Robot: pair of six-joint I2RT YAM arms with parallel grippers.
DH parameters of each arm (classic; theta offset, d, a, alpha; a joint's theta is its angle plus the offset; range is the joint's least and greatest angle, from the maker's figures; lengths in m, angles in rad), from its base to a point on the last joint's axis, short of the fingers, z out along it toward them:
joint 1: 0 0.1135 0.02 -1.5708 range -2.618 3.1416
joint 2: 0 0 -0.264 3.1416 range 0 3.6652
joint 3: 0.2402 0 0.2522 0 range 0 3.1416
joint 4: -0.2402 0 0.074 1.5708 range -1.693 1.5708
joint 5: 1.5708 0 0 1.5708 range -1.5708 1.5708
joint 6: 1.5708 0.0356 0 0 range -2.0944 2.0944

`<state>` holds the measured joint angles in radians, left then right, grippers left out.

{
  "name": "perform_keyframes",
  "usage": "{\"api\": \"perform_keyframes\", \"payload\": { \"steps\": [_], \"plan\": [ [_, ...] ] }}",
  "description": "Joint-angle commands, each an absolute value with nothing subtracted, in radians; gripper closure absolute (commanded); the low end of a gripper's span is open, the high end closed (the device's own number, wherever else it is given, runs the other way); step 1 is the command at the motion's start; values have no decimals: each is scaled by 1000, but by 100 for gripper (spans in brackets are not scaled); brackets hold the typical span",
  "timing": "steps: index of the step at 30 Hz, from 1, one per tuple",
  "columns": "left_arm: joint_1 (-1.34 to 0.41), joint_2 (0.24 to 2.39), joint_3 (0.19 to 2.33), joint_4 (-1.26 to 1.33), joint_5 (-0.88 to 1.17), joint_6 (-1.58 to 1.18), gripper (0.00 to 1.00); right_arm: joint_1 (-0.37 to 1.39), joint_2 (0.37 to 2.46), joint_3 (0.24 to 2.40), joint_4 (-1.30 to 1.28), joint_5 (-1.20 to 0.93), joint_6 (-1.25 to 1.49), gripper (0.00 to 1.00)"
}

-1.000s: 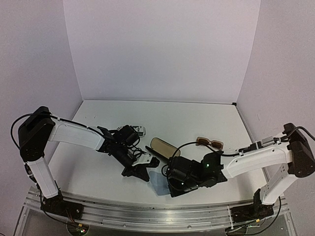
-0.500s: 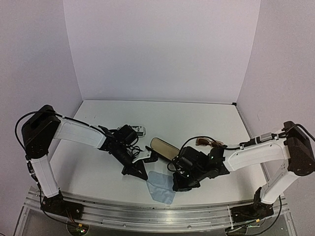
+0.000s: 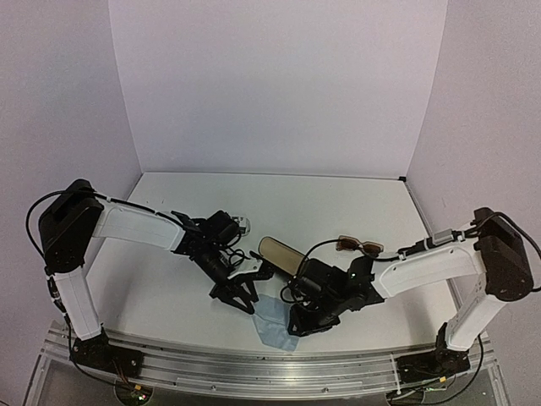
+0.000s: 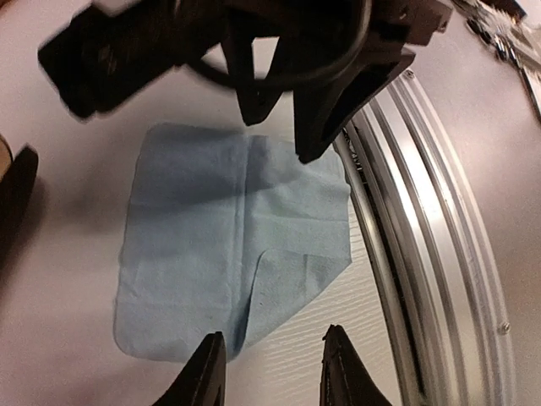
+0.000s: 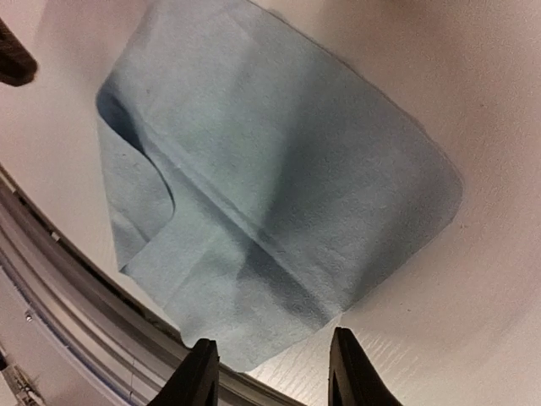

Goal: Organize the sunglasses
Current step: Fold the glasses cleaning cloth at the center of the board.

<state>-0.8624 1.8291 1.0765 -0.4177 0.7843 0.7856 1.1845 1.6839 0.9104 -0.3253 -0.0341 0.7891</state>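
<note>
A pale blue cloth lies spread on the table near its front edge, one corner folded over. My left gripper stands at its left edge, open, with nothing between the fingers. At its right edge my right gripper is open too, the cloth just ahead of its empty fingertips. The brown sunglasses lie behind the right arm.
An open oval case with a tan lining lies between the two arms. A small striped case sits behind the left wrist. The metal rail of the table's front edge runs right beside the cloth.
Both grippers were shut on the cloth, drew it apart and have now opened. The cloth lies released and spread on the table.
</note>
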Motion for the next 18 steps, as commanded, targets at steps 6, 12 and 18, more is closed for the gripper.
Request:
{"api": "perform_keyframes", "payload": {
  "steps": [6, 12, 18],
  "plan": [
    [-813, 1820, 1076, -477, 937, 926, 30, 1432, 1759, 1038, -429, 296, 508, 51],
    [-807, 1787, 1034, -460, 907, 951, 26, 1432, 1836, 1062, -422, 247, 385, 52],
    [-807, 1758, 1003, -453, 901, 944, 26, 1428, 1876, 1082, -419, 259, 423, 67]
  ]
}}
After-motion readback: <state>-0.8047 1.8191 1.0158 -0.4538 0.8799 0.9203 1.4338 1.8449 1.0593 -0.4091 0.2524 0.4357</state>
